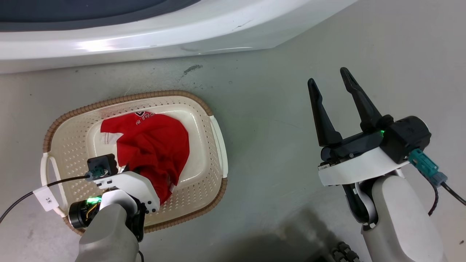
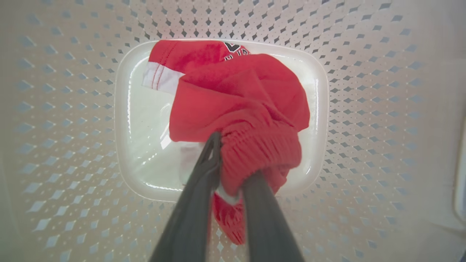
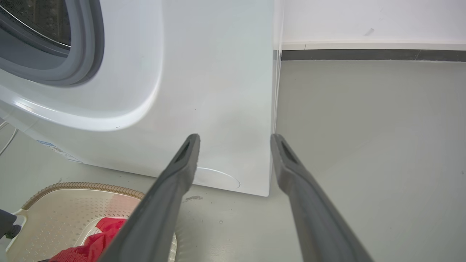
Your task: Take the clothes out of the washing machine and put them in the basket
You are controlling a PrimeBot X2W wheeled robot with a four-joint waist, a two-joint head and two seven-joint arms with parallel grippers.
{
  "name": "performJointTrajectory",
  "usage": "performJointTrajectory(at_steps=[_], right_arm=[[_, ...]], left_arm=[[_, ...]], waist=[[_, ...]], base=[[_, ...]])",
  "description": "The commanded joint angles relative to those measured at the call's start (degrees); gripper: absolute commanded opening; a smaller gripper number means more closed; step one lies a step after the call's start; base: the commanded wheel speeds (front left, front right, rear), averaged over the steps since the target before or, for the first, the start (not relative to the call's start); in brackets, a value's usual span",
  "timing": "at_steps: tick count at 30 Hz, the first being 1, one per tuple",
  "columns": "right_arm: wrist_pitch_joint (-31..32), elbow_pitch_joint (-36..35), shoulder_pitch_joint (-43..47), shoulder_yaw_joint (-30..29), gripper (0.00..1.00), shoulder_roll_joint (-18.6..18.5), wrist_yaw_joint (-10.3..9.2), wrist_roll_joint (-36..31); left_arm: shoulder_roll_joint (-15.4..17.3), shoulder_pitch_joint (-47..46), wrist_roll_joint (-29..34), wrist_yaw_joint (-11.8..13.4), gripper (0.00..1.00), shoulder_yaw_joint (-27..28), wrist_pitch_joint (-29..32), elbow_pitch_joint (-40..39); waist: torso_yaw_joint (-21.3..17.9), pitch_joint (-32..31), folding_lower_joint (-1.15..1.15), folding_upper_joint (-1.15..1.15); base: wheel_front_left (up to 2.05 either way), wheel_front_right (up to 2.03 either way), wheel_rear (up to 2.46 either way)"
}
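Observation:
A cream basket (image 1: 145, 95) with a brown rim stands on the floor at the lower left, in front of the white washing machine (image 1: 145, 32). One bundle of red clothes (image 1: 153, 142) with white trim lies in it. My left gripper (image 2: 235, 160) reaches down into the basket (image 2: 364, 109) and is shut on the gathered waistband of the red clothes (image 2: 236, 98). My right gripper (image 1: 327, 77) hovers open and empty over the bare floor to the right of the basket. In the right wrist view the right gripper (image 3: 235, 140) points at the washing machine (image 3: 204, 72) and its grey porthole ring (image 3: 72, 54); the basket (image 3: 80, 186) and clothes (image 3: 98, 236) sit at the lower left.
Grey floor (image 1: 276, 109) lies between the basket and my right arm. A black cable with a white tag (image 1: 45, 198) trails off my left wrist. A white wall with a dark skirting (image 3: 364, 54) runs to the right of the machine.

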Motion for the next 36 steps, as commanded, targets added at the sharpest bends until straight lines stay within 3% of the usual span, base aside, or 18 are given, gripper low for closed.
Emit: performJointTrajectory(at_steps=[1,2,10,18,36], right_arm=[[-0.25,0.13,-0.75,0.08,1.0,0.03,-0.03,0.24],[-0.22,0.39,-0.74,0.1,1.0,0.03,-0.03,0.25],[-0.23,2.28,2.4,-0.64,1.0,0.01,-0.04,-0.04],[-0.24,4.72,7.69,-2.41,1.0,0.01,-0.04,-1.29],[3.27,0.03,15.83,-6.92,1.0,0.01,-0.03,-4.26]], left_arm=[[0.18,-0.79,-0.21,-0.08,0.69,0.2,-0.14,0.15],[0.09,-0.79,-0.27,-0.21,1.0,0.25,-0.14,0.35],[-1.12,3.89,-0.55,-0.9,1.0,0.77,-0.15,0.63],[-2.39,12.39,0.61,-0.75,1.0,1.51,-0.15,-5.7],[-3.82,25.47,10.39,1.49,1.0,-0.11,-0.15,-42.03]], waist=[[0.11,-0.45,-0.01,0.0],[0.22,-1.01,-0.01,0.0],[1.55,-11.16,-0.01,0.0],[3.0,-23.78,-0.01,0.0],[6.8,-35.17,-0.01,0.0]], base=[[0.0,0.0,0.0],[0.0,0.0,0.0],[0.0,0.0,0.0],[0.0,0.0,0.0],[0.0,0.0,0.0]])
